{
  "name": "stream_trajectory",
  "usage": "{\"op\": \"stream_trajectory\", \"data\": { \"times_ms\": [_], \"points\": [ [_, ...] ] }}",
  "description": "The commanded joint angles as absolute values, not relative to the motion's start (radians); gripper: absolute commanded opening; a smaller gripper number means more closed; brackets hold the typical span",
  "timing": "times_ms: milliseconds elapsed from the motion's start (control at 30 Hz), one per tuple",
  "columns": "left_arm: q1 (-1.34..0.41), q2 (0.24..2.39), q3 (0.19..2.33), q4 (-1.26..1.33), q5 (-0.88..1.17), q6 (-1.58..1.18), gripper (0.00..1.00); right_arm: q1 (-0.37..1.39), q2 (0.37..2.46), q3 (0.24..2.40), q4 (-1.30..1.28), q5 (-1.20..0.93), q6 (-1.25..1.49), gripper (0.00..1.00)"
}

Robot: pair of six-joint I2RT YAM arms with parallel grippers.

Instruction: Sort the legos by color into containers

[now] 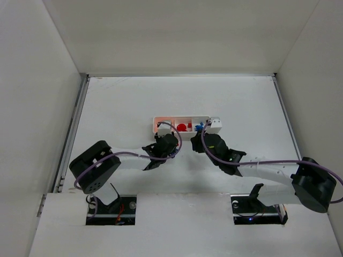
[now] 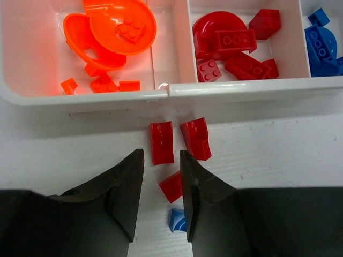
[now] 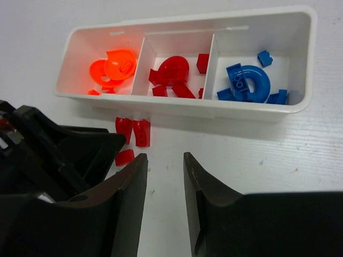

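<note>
The left tool (image 2: 162, 156) is hanging low over the worktop (image 2: 278, 155), just in front of the tray (image 2: 171, 90). Its jaws are standing a little apart and gripping nothing. A small red wedge (image 2: 171, 186) is lying in the gap, up against one finger only. A curved red piece (image 2: 161, 142) is sitting just past the tips, with a second curved red piece (image 2: 196, 138) just beside it. A blue scrap (image 2: 177, 220) is peeking out further back between the fingers, partly hidden. The right tool (image 3: 165, 156) is hovering near, jaws apart and empty, with the left arm (image 3: 53, 155) crowding in right alongside it.

The tray is holding most of the sort: orange pieces (image 2: 115, 29) in one end compartment, red pieces (image 2: 230, 43) in the middle, and blue pieces (image 2: 321, 45) at the other end. Only these few strays are lying outside it, by my reckoning.

What is worrying me is the clutter in that narrow gap. If the jaws come together here, they are likely catching the wedge off-centre and flicking it away. They could also be dragging the blue scrap along with a red one into the wrong compartment. The curved pieces are lying so close together that going for one is liable to nudge the other. With both arms working this tightly, one could be knocking into the other or shoving the tray.
</note>
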State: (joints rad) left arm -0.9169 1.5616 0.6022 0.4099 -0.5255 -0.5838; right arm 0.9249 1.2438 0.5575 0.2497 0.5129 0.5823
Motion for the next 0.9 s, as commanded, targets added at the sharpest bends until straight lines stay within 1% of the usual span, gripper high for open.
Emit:
{"op": "stream_trajectory", "data": {
  "times_ms": [0,333,467,567,767,867],
  "points": [
    [-0.903,1.577,0.649,0.453,-0.525,-0.566,0.3,0.946,1.229,0.549,0.304,0.54,0.603,0.39],
    [-0.884,1.651,0.686,0.446,-0.537,-0.549,0.24,0.984,1.23,0.546,0.314,0.56,0.607,0.4],
    [-0.886,1.645,0.68,0.443,-0.537,-0.548,0.15,1.002,1.232,0.542,0.314,0.571,0.615,0.42],
    [-0.897,1.589,0.647,0.443,-0.54,-0.552,0.12,1.018,1.241,0.531,0.314,0.578,0.63,0.42],
    [-0.926,1.409,0.563,0.414,-0.541,-0.577,0.11,1.064,1.324,0.52,0.35,0.575,0.65,0.42],
    [-0.923,1.309,0.546,0.374,-0.529,-0.598,0.11,1.114,1.371,0.526,0.391,0.578,0.641,0.42]
  ]
}}
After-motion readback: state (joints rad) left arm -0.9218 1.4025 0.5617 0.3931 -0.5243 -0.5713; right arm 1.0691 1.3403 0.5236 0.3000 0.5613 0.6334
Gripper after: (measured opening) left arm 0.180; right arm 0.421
